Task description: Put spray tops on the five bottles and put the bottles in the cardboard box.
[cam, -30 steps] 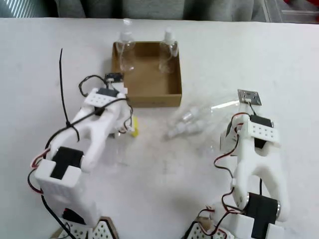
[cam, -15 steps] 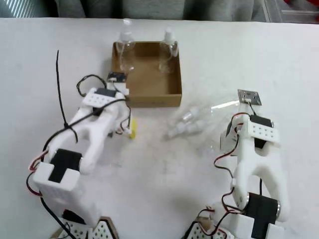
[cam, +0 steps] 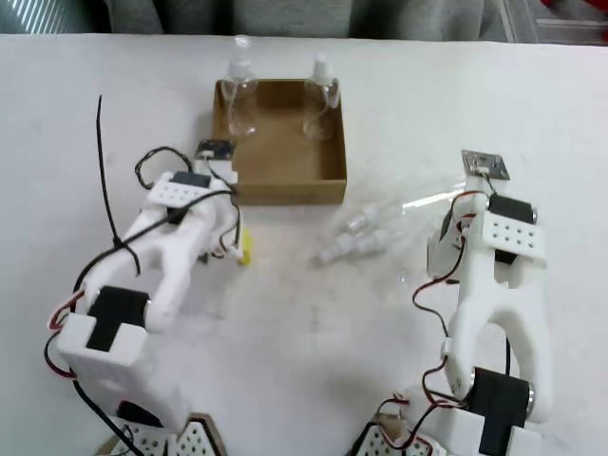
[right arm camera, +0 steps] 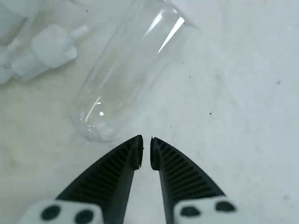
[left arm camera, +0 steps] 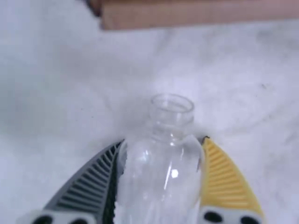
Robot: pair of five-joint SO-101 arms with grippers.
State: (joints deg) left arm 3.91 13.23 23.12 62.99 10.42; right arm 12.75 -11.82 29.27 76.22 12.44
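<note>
The left gripper [left arm camera: 162, 142] is clamped on a clear bottle [left arm camera: 161, 172] whose open, uncapped neck points ahead of it. The smooth wall may slip or twist in the grip under capping force. Bare counter [left arm camera: 56, 93] lies ahead, then the cardboard box [left arm camera: 187, 14] wall, a likely collision edge. The right gripper [right arm camera: 145, 140] is closed and empty. The lying bottle [right arm camera: 126, 70] just ahead may roll if nudged, toward the spray tops [right arm camera: 49, 46] beyond it.

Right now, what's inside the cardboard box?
Two clear bottles stand upright at the cardboard box's far corners, each with a spray top. The floor between looks bare. The left arm covers a bit of one near corner, so that spot is hidden.
</note>
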